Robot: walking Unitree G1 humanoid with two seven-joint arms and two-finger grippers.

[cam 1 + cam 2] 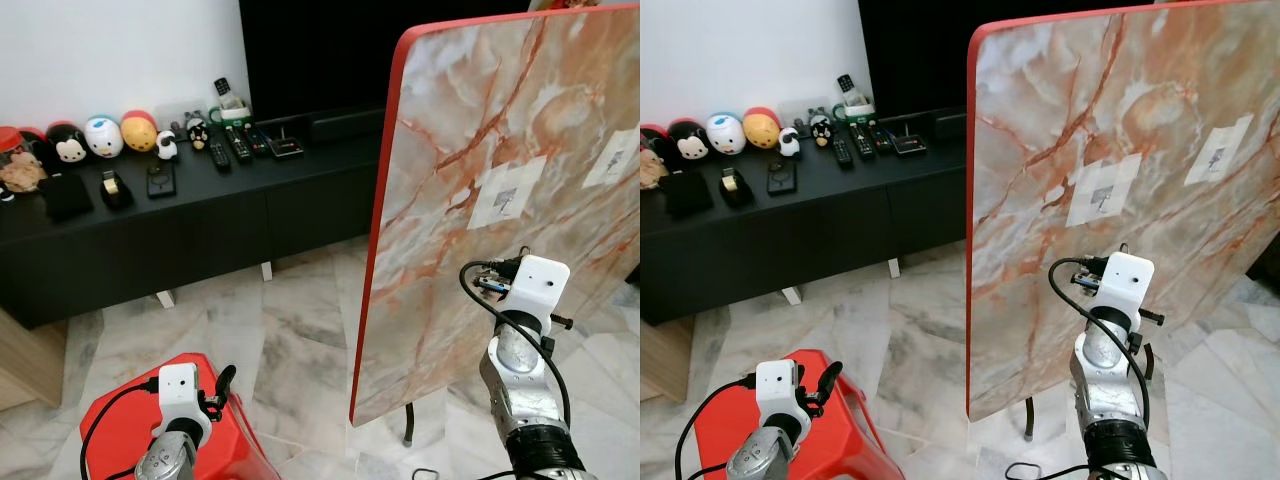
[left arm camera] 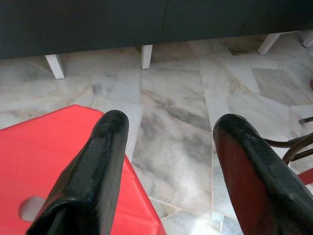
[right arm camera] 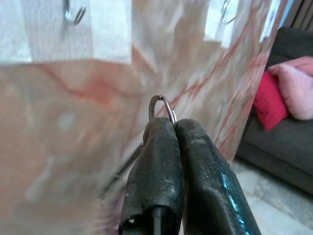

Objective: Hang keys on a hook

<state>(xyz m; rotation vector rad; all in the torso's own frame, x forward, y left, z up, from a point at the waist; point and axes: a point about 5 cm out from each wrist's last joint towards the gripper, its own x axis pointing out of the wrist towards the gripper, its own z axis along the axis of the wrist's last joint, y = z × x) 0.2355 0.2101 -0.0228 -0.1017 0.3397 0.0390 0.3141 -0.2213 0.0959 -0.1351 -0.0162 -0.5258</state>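
Right wrist view has the right gripper clenched on a key ring, whose metal loop pokes out above the closed fingertips, close before a marble-patterned board. A hook sits on a white patch of that board, up and apart from the ring. From the head, the board is a red-edged tabletop tipped upright on a pale marble-tile floor, with two white patches on its face; the right arm is raised in front of it, below the nearer patch. Behind stands a long black cabinet on white feet against a white wall, carrying a row of round toy figures, remotes and small boxes, beside a dark screen. A sofa with red and pink cushions lies past the board's edge. Low at the robot's left, the left gripper hangs spread apart and empty over a red stool.
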